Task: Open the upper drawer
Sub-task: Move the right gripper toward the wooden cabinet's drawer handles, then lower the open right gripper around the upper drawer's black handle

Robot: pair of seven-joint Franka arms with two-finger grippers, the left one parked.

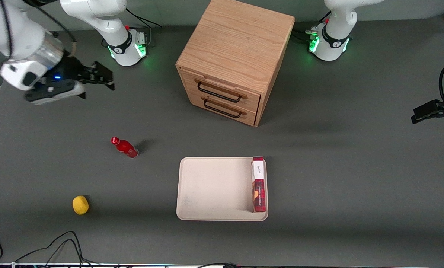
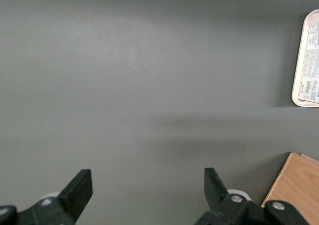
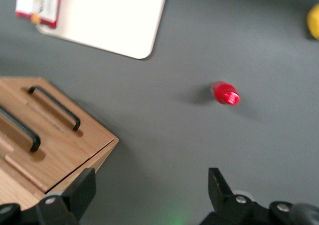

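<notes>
Gripper [image 1: 95, 80] hangs in the air toward the working arm's end of the table, well apart from the cabinet [image 1: 236, 56], fingers [image 3: 222, 190] spread wide, nothing between them. Upper drawer [image 1: 222, 88] sits flush in the light oak cabinet, fully shut, its thin black bar handle [image 1: 219, 93] untouched; lower drawer [image 1: 223, 106] right under it, also shut, with its own black handle [image 1: 222, 109]. Cabinet stands on the dark grey table [image 1: 355, 167], between the two arm bases, drawer fronts turned toward the front camera at a slight angle. In the right wrist view both handles show on the cabinet front [image 3: 47, 135], gripper clear of them.

Red bottle [image 1: 125, 147] stands upright on the table, nearer the front camera than the gripper. Yellow fruit, lemon-like [image 1: 80, 205], nearer still, well apart from the bottle. Beige tray [image 1: 207, 190] lies in front of the cabinet, near the front camera; red and white box [image 1: 258, 184] rests in it along the tray's edge toward the parked arm's end
</notes>
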